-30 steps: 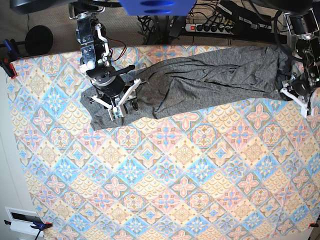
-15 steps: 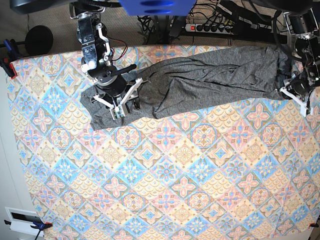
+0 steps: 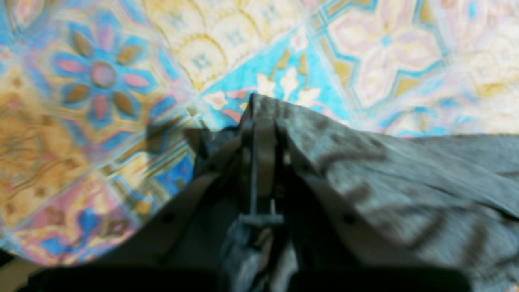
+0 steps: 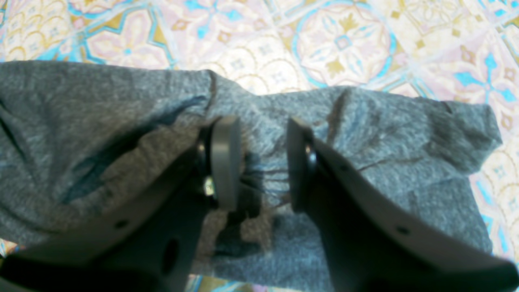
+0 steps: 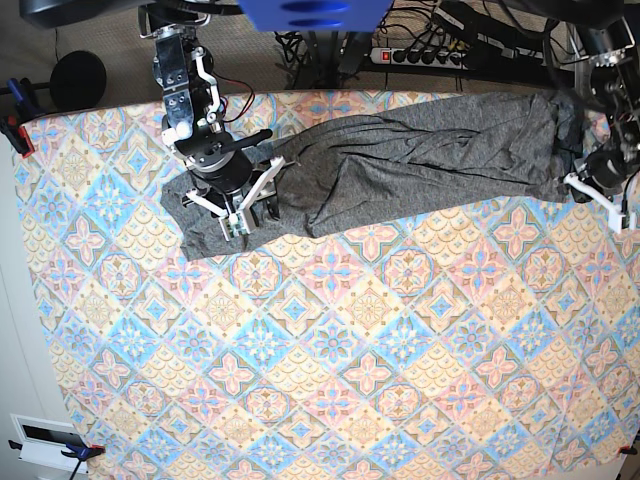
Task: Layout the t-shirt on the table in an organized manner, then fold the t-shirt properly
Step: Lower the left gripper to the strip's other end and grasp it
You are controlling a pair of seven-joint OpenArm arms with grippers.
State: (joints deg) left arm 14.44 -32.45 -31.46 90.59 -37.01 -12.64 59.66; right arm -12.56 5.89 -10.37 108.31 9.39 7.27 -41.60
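t-shirt (image 5: pixel 400 160) stretched across table (image 5: pixel 330 380), left fingers (image 3: pixel 259 117) clenched on its edge (wrist view only), right fingers (image 4: pixel 221 162) spread above fabric

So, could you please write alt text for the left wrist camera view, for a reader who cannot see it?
The left gripper, seen from just behind, is shut on a corner of the dark-grey t-shirt, which runs off to the right. Beyond it lies the table, covered in a blue, pink and cream floral tile pattern; the image is blurred.
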